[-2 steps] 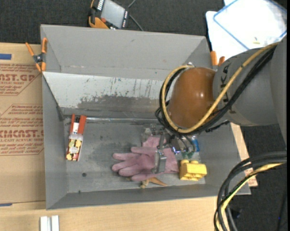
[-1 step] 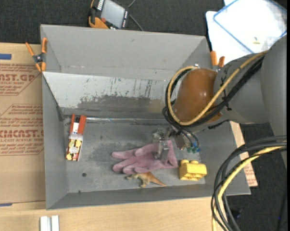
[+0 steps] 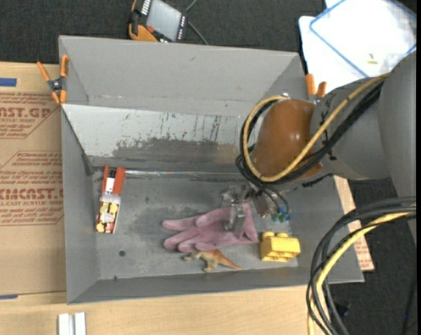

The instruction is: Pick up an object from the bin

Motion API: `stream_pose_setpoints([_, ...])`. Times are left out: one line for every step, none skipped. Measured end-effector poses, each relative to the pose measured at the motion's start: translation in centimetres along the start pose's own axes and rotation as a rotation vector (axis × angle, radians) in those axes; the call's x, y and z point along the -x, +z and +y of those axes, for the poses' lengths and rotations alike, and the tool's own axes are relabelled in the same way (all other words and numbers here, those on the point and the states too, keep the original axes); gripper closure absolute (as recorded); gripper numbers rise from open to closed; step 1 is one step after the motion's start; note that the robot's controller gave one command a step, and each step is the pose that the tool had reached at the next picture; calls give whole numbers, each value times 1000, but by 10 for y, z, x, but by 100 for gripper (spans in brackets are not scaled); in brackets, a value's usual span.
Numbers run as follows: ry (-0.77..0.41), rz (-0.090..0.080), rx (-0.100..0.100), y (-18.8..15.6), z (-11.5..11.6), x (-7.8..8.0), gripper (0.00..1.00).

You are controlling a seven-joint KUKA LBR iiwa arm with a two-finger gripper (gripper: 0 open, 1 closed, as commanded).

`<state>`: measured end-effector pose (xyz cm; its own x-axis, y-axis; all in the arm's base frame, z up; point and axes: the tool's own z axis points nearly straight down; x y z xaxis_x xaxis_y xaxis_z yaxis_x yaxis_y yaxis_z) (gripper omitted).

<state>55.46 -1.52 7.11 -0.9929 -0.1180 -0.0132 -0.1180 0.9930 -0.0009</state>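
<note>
I have the gripper [image 3: 242, 211] low over the cuff end of a pink glove [image 3: 196, 232]. The glove lies flat on the floor of the bin [image 3: 77, 257], toward the near side and about midway between left and right. I cannot tell whether the gripper is wide or narrow, or whether it has any of the glove in it. A yellow block [image 3: 280, 246] sits just right of the cuff, and a small tan dinosaur [image 3: 211, 259] lies just beside the glove's near edge. I'd pinch a fold of the cuff, steer clear of the block, and lift straight up, watching that the limp glove doesn't drag the dinosaur along.
</note>
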Motion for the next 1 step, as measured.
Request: stream_pose_setpoints([-8,-2,0,-13,-1,-4,100])
